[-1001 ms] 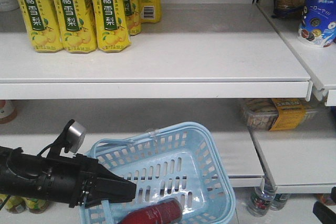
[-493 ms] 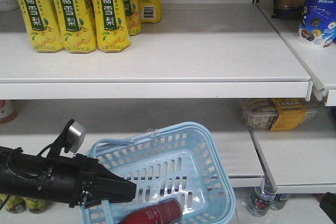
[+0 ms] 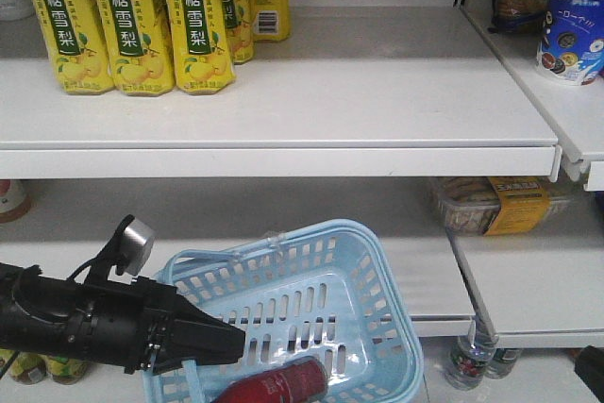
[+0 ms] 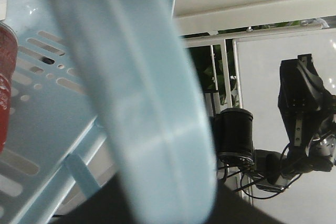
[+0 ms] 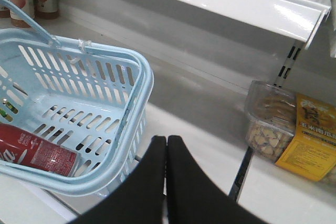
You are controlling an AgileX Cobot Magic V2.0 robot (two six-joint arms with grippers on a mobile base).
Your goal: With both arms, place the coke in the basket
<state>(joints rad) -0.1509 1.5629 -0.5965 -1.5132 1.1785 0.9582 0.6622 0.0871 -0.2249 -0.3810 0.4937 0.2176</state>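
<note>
White shop shelves (image 3: pixel 283 129) fill the room, with yellow drink packs (image 3: pixel 123 21) at the upper left of the front picture and a box of nuts (image 5: pixel 286 135) low on the right.

The basket (image 3: pixel 377 261) sits in the lower middle of the front picture, out in front of the lower shelf. The can (image 3: pixel 278 386) lies on its side inside the basket, at the bottom edge of the picture. In the right wrist picture it shows at the lower left, on the slotted floor close to the near wall.

The can is probably light, hard and smooth, so it could slip or roll. A squeeze that is too hard could dent it. The best place to hold it looks like the middle of its round body, across the short way.

Its long side runs from lower left to upper right in the front picture. I cannot tell which end is the top.

The left claw (image 3: pixel 212 342) is at the basket's lower left rim. Its tips look pressed on the rim or handle, but the view is blurry, so I cannot be sure. The right claw (image 5: pixel 166 153) is pressed together, holds nothing, and is well to the right of the basket.
</note>
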